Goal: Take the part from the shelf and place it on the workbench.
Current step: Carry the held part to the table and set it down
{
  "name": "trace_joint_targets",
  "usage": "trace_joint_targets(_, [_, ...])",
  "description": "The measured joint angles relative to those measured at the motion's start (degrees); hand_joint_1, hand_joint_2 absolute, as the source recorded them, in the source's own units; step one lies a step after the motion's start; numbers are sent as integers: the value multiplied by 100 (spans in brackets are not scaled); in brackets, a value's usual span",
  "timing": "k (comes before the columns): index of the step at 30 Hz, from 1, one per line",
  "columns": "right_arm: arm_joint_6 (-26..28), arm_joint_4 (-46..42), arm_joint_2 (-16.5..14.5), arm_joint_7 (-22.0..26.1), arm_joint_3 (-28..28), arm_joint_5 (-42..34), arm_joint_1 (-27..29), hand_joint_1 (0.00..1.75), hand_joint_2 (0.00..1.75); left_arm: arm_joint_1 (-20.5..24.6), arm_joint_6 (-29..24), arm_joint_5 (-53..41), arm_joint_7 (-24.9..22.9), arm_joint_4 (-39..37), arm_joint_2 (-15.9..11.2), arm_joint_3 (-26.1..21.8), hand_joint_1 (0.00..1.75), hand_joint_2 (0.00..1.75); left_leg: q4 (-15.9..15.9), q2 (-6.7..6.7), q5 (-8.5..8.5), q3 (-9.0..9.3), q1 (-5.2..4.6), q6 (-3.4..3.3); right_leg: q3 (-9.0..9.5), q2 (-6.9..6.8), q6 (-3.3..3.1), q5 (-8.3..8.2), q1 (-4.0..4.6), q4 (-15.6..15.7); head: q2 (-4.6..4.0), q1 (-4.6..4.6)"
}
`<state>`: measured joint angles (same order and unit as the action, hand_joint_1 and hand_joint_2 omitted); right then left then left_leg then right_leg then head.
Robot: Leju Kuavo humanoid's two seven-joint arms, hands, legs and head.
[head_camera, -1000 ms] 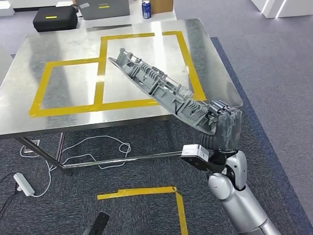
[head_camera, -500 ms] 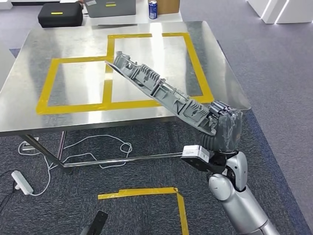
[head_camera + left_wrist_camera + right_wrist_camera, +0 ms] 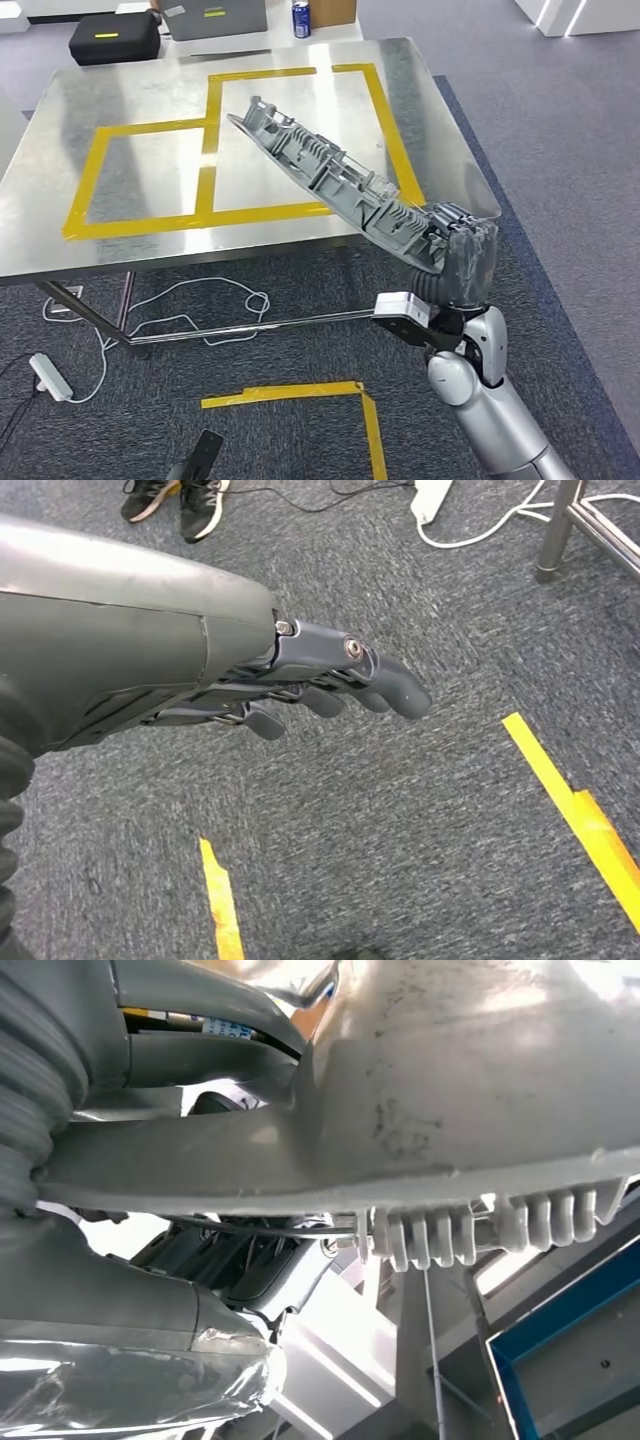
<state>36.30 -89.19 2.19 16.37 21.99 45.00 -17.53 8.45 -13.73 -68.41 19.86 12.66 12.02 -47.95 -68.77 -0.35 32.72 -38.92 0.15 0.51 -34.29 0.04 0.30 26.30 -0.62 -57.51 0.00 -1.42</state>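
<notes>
My right hand (image 3: 462, 262) holds one end of the long grey ribbed part (image 3: 332, 180) at the near right corner of the steel workbench (image 3: 53, 180). The part slants up and to the left over the right yellow-taped square (image 3: 381, 110), clear of the tabletop. In the right wrist view the part (image 3: 453, 1110) lies across my right hand (image 3: 189, 1290), whose fingers wrap around it. My left hand (image 3: 302, 685) hangs over the grey carpet with its fingers straight and nothing in it.
Two yellow tape squares mark the workbench top. A black case (image 3: 113, 37), a grey box (image 3: 219, 18) and a blue can (image 3: 300, 18) lie beyond the far edge. White cables (image 3: 189, 300) and a power strip (image 3: 49, 375) lie under the table. Yellow tape (image 3: 302, 395) marks the carpet.
The whole picture swayed right and back left, so the camera moved. The part stays in my right hand at nearly the same slant.
</notes>
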Motion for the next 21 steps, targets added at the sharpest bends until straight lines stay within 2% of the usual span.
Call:
trace_joint_targets(1, [0,2,0,-1,0,-1,1,175,175,-5,0,0,-3,0,-1,3,0,175,-321,0,110,-153,7,17,1,0,-6,3,1,-2,0,-2])
trace_joint_targets(2, [0,5,0,-1,0,-2,4,175,175,-10,0,0,-8,0,-2,5,0,175,-489,0,117,-240,13,28,3,1,-8,6,2,-6,0,-2])
trace_joint_targets(3, [0,8,0,-2,0,-2,6,175,175,-12,0,0,-13,0,-2,7,0,175,-454,1,14,-232,20,34,5,5,-7,9,1,-10,0,-2])
trace_joint_targets(5, [0,13,0,-2,0,-2,5,175,175,-7,-1,0,-20,0,-3,13,0,175,157,2,-397,44,38,26,16,15,11,21,0,-22,0,-1])
trace_joint_targets(6, [0,13,0,-1,-1,-2,0,175,175,-1,-1,0,-21,0,-3,16,0,175,511,3,-551,209,39,16,13,20,30,31,10,-36,0,0])
trace_joint_targets(7, [0,13,0,-1,-2,-3,-7,175,175,7,-3,1,-21,0,-2,20,0,175,785,3,-633,334,36,-5,2,24,54,36,19,-49,0,0])
trace_joint_targets(8, [0,13,0,0,-4,-3,-14,175,175,12,-4,1,-21,0,0,22,0,175,927,1,-644,391,28,-28,-14,26,80,36,27,-57,0,-3])
trace_joint_targets(10, [0,13,0,-1,-7,21,-29,175,175,12,-7,2,-24,0,3,26,0,175,985,-5,-617,399,12,-94,-34,19,138,27,25,-53,0,-5])
trace_joint_targets(12, [0,14,0,-10,-7,108,-53,175,175,10,-7,2,-25,0,7,28,0,175,1017,-7,-639,409,19,-168,-102,9,195,114,8,-157,0,-12])
trace_joint_targets(14, [0,25,0,-28,-3,215,-94,175,175,23,-5,1,-26,0,11,32,0,175,1037,-2,-653,420,28,-229,-358,6,228,403,-1,-683,0,-28])
trace_joint_targets(16, [0,46,0,-47,2,267,-120,175,175,26,-3,0,-29,0,17,34,0,175,1035,3,-653,420,17,-253,-719,5,240,709,-1,-1448,0,-35])
trace_joint_targets(17, [0,59,0,-57,2,278,-122,175,175,23,-2,0,-31,0,20,34,0,175,1034,1,-653,422,11,-255,-833,5,240,745,-1,-1669,0,-35])
trace_joint_targets(18, [0,68,0,-66,3,287,-122,175,175,20,-1,0,-32,0,22,34,0,175,1033,-3,-652,426,6,-255,-844,5,232,673,0,-1672,0,-37])
trace_joint_targets(19, [0,76,0,-72,3,296,-123,175,175,19,0,0,-32,0,24,34,0,175,1032,-9,-651,433,3,-253,-743,5,216,508,1,-1449,0,-37])
trace_joint_targets(21, [1,81,-1,-77,4,311,-144,175,175,22,1,0,-32,0,31,35,0,175,1029,-18,-642,441,-11,-238,-345,3,173,147,11,-658,0,-37])
